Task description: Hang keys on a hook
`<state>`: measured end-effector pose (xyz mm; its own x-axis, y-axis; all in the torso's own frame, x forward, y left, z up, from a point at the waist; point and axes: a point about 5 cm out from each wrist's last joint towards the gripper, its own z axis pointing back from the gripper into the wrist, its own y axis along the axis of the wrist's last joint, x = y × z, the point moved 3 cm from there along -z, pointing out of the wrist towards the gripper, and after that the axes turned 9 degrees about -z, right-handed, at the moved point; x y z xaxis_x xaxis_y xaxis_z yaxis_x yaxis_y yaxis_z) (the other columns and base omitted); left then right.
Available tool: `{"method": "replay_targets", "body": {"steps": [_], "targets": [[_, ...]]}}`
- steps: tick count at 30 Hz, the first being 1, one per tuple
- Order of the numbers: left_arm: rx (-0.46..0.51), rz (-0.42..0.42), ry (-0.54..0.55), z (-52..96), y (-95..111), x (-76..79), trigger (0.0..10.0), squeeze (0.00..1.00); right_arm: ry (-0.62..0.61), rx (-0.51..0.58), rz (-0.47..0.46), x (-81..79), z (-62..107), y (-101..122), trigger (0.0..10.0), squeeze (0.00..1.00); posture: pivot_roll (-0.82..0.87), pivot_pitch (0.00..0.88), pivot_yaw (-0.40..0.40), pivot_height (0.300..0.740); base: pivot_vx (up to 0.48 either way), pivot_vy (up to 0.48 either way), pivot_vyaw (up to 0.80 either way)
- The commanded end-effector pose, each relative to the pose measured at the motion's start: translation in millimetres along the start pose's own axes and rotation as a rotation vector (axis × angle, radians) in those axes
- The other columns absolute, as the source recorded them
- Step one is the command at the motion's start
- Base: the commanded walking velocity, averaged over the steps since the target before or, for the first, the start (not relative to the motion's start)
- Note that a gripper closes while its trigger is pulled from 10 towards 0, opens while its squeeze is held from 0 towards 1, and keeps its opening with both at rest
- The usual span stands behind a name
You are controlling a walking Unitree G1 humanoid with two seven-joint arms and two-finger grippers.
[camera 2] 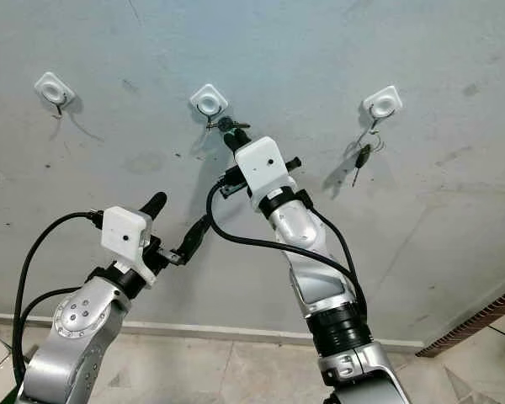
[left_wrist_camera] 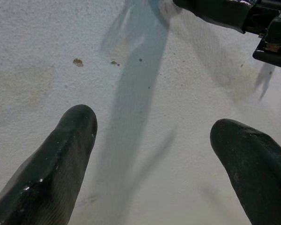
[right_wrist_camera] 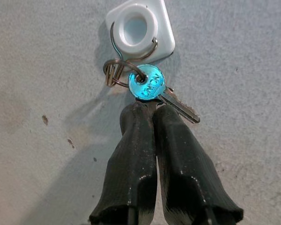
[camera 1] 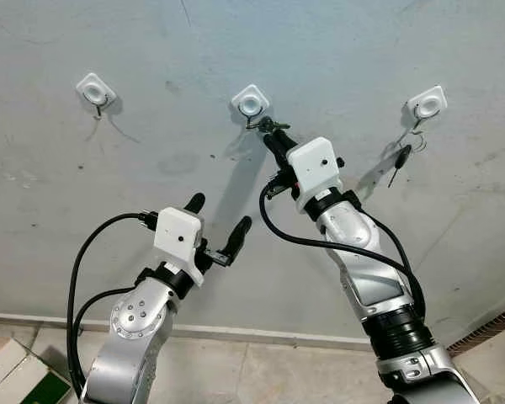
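Observation:
Three white hook plates sit in a row on the grey wall. My right gripper [camera 1: 272, 132] reaches up to the middle hook [right_wrist_camera: 139, 29] and is shut on the lower edge of a teal-headed key [right_wrist_camera: 147, 86]. The key's ring [right_wrist_camera: 114, 73] is looped over the hook's wire. Lower down and to the left, my left gripper [camera 1: 220, 212] stands open, close to the bare wall, with nothing between its fingers [left_wrist_camera: 61, 159].
The left hook [camera 1: 96, 89] carries nothing. A dark key [camera 1: 401, 157] hangs from the right hook [camera 1: 427, 103]. A box [camera 1: 8, 374] lies on the tiled floor at the lower left. A ribbed strip [camera 1: 488, 328] runs along the wall's foot at the lower right.

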<state>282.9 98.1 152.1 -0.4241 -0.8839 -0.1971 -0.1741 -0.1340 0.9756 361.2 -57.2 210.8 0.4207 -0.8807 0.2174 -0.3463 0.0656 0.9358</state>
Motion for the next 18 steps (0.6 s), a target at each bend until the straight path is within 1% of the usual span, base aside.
{"method": "replay_targets", "body": {"steps": [1,18], "targets": [[0.005,-0.011,0.005,-1.4,0.8,0.0,10.0,0.00,0.002,0.014,0.009,-0.1,0.5,3.9,10.0,0.00,0.03,0.032,0.025,0.740,0.000,0.000,0.00],[0.005,-0.013,-0.001,-2.5,0.4,1.6,10.0,0.00,0.050,0.020,0.080,-4.9,4.8,1.0,10.0,0.00,0.03,0.028,0.024,0.740,0.000,0.000,0.00]]}}
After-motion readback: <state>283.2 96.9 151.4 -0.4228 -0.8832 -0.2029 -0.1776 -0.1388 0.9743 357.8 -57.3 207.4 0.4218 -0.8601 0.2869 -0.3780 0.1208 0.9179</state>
